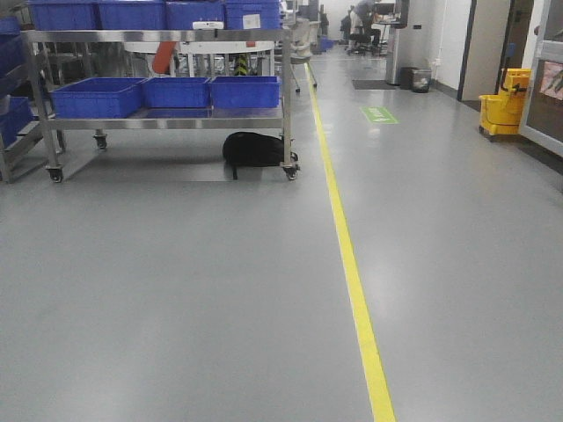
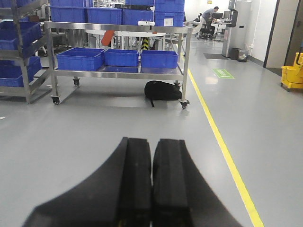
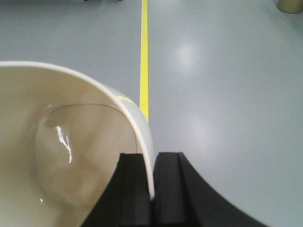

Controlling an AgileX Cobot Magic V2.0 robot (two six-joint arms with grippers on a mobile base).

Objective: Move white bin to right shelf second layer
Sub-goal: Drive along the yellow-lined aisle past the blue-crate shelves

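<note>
**Right gripper.** The white bin (image 3: 61,156) is held at its rim by the right gripper (image 3: 151,163). The rim wall is pinched between the two black fingers (image 3: 132,189): one finger lies inside the mouth and the other against the outer wall. The body of the bin extends to the left of the fingers, with its open mouth turned towards the wrist camera. The glossy interior is seen to hold nothing. The bin is carried clear of the grey floor (image 3: 222,94), beside the yellow floor line (image 3: 144,56), which passes behind its rim.

**Right arm pose.** The gripper is angled forward and downward, so that mostly floor is seen beyond it.

**Left gripper.** The fingers (image 2: 137,179) of the left gripper (image 2: 152,146) are pressed together, with nothing between them. The gripper is held roughly level above the floor and is pointed towards a steel trolley (image 2: 118,72), well apart from it.

**Surroundings.** Blue crates (image 2: 120,57) are stacked on the trolley. A black bag (image 2: 162,90) lies on the floor under the trolley's right end. A yellow mop bucket (image 1: 503,110) stands at the far right.
</note>
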